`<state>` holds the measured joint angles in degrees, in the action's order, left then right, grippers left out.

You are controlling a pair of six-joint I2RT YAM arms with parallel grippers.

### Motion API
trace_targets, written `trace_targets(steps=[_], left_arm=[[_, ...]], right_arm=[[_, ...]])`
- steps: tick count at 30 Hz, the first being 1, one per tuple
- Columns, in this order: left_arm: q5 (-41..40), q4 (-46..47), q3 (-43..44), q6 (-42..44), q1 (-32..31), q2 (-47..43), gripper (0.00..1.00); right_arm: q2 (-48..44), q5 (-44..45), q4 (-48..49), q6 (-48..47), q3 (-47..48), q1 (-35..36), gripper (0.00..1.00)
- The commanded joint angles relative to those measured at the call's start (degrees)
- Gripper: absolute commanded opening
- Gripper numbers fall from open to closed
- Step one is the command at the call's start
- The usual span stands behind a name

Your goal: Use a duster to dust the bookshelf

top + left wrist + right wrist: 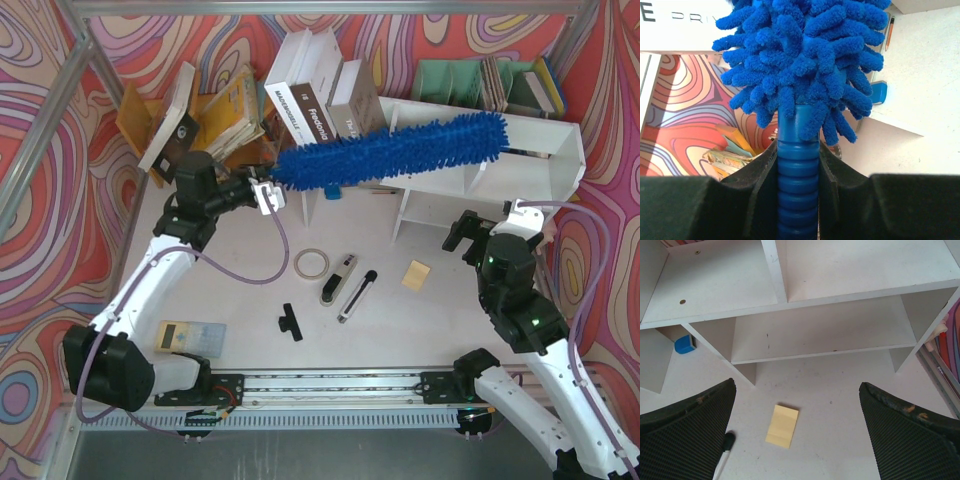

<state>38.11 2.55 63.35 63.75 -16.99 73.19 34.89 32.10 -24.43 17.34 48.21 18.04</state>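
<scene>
Swirly red, pink and orange walls (40, 120) stand round a white bench (420, 330). At its far side sits the big white board bookshelf (545, 140) with open boxes. The long bright blue fluffy duster (400, 150) is held in the air above the shelf's top board, tip toward the right. The left fingers (760, 185) are squeezed tight on its ribbed blue handle, so I think the wiping step is in hand. Next, the fluffy head should slide along the board, pressed softly, and keep off the standing books (320, 95) at the shelf's left end. The right fingers (690, 425) are spread wide and hold nothing. They hang in front of the shelf's right part, near a small yellow note pad (782, 426).
</scene>
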Motion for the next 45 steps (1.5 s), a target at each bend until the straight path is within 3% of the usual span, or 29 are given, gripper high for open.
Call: trace_targets(steps=[1,16,37,45], left_arm=[[0.4,-2.1,4.5,0.9,-0.1,-3.1,0.00],[1.2,-8.3,12.3,3.1,3.1,-3.9,0.00],[-0.2,4.4,-3.1,-0.2,-2.2,2.6,0.00],[-1.1,4.6,-1.3,-0.8,-3.6,2.5,0.00]], right_arm=[[-0.9,0.4,1.3,-0.7,0.2,-0.1,0.99],[-1.4,0.2,1.3,-0.7,0.1,-0.1,0.99],[-1.2,0.6,1.5,-0.9,0.1,-0.1,0.99],[-1.4,0.4,1.4,-0.9,0.1,0.0,0.99]])
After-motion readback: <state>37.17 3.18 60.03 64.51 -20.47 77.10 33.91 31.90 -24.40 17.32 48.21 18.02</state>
